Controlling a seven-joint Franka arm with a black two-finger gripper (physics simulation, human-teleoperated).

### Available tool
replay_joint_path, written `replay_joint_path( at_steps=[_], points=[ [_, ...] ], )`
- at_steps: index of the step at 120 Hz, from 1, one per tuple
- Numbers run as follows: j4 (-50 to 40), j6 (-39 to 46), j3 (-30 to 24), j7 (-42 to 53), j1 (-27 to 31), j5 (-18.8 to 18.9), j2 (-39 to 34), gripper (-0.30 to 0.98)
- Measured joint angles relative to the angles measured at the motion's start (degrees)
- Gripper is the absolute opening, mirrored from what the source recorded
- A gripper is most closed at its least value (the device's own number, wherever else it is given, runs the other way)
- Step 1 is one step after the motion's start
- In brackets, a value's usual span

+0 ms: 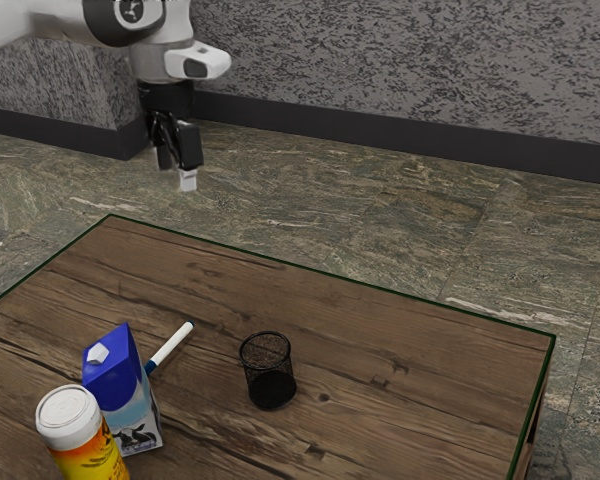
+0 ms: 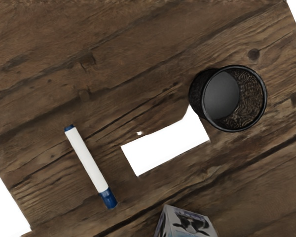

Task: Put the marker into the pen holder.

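Item, nearest the exterior camera: one yellow-orange canister (image 1: 88, 460) with a white lid (image 1: 67, 411), upright. Item: one milk carton (image 1: 129, 397), blue-topped, white-capped, cow on its lower face, upright just beside the canister; whether they touch I cannot tell. Item: one pen holder (image 1: 268, 371), round, black mesh, open-topped, upright on the wooden desk (image 1: 380, 345). Item: one marker (image 2: 88, 160), white barrel, blue at both ends, lying on the desk near the carton and apart from the pen holder, its thicker blue end (image 2: 108, 198) toward the carton's side. Item: one white patch (image 2: 165, 147), nature unclear, between marker and pen holder in my wrist view. Item: my black hand (image 1: 176, 172), raised well above the desk, jaws parted, nothing gripped; pale arm (image 1: 162, 58) above it. Item, farthest: veined stone floor (image 1: 380, 215), dark baseboard (image 1: 380, 138), mottled grey wall (image 1: 410, 65).
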Motion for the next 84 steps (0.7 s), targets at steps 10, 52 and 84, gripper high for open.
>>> replay_joint_path(
  at_steps=[10,52,84],
  points=[
    [-0.1,1.5,0.0,2.4,0.2,0.0,-0.1,0.69],
    [-30.8,23.4,3.9,2.8,4.6,1.6,-7.3,0.69],
    [-39.2,39.7,3.9,-3.7,8.6,1.6,-2.2,0.69]
  ],
)
